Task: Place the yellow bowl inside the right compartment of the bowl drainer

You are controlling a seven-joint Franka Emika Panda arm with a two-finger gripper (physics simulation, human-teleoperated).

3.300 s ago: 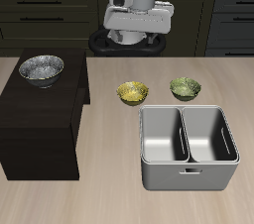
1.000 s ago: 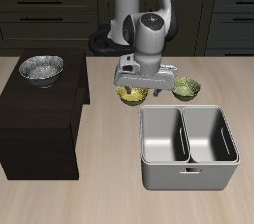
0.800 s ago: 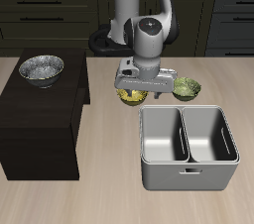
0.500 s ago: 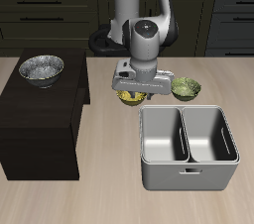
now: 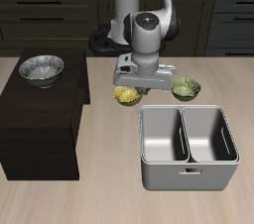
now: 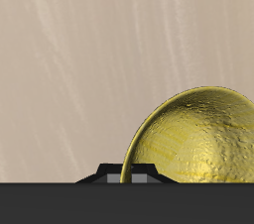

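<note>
Yellow bowl (image 5: 128,94) pinched by its rim in the fingers (image 5: 132,88), just off the worktop (image 5: 109,193) behind the bowl drainer (image 5: 189,147), beside the green bowl (image 5: 186,88). Closer in, speckled gold in the lower right corner of the wrist view, bowl (image 6: 198,137) tilted; one-sided grip likely to slip in transit.

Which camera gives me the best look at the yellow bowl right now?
The wrist view: the yellow bowl shows large in its lower right corner, its mottled inside and rim plain. In the exterior view the yellow bowl is small, partly covered by the gripper.
</note>
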